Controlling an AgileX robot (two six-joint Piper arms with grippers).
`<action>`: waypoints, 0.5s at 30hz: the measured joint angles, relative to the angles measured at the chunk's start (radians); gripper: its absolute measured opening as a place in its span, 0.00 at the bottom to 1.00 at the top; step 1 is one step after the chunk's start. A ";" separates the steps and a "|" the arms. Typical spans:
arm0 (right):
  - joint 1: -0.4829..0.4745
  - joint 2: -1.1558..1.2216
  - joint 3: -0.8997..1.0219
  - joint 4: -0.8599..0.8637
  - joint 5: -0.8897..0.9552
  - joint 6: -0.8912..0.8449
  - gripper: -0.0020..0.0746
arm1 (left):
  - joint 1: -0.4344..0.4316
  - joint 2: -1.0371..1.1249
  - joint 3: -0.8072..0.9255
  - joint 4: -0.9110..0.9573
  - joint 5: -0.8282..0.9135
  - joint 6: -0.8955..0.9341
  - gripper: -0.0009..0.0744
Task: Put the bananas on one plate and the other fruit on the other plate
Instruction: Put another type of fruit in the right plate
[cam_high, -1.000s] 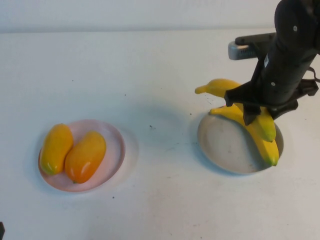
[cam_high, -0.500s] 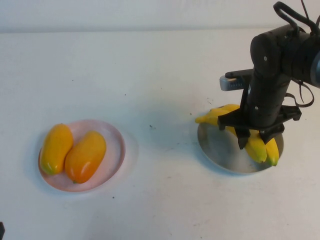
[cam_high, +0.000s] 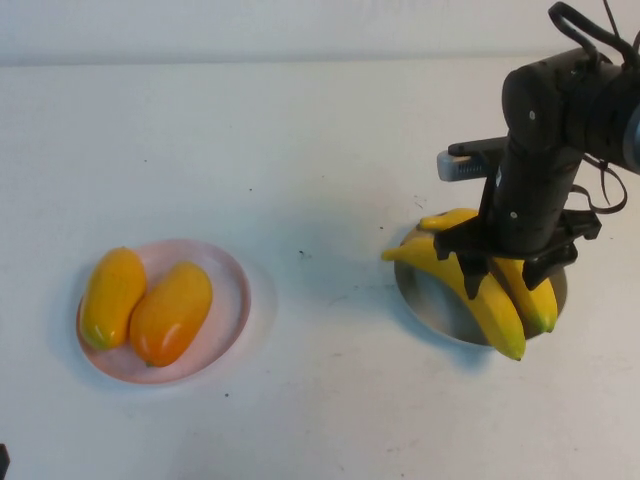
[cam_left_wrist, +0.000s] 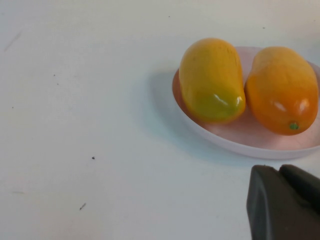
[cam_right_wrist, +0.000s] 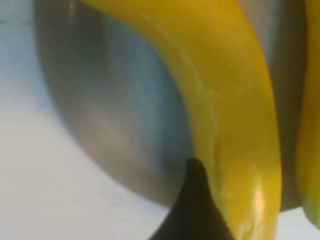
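Observation:
Two bananas lie on the grey-blue plate (cam_high: 428, 292) at the right. The larger banana (cam_high: 497, 323) crosses the plate and sticks out past its near rim; the smaller banana (cam_high: 541, 306) lies beside it. My right gripper (cam_high: 500, 285) hangs right over them, open, its fingers astride the larger banana (cam_right_wrist: 235, 100); one fingertip (cam_right_wrist: 192, 210) shows beside it. The other fruit, a yellow one (cam_high: 112, 296) and an orange one (cam_high: 172, 312), rest side by side on the pink plate (cam_high: 236, 300). My left gripper (cam_left_wrist: 282, 170) sits shut and empty near that plate (cam_left_wrist: 240, 147).
White tabletop (cam_high: 320, 150) spreads between and behind the two plates. My right arm's dark body (cam_high: 545, 150) rises above the grey plate at the right edge.
The right gripper lowered over the grey plate and its fingers spread. The larger banana dropped out and now lies lower across the plate, its end past the rim. The left side is unchanged.

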 joint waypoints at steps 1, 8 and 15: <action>0.000 -0.008 0.000 0.013 0.000 -0.013 0.65 | 0.000 0.000 0.000 0.000 0.000 0.000 0.01; 0.000 -0.157 0.023 0.155 -0.002 -0.154 0.30 | 0.000 0.000 0.000 0.000 0.000 0.000 0.01; 0.000 -0.426 0.181 0.230 0.000 -0.221 0.03 | 0.000 0.000 0.000 0.000 0.000 0.000 0.01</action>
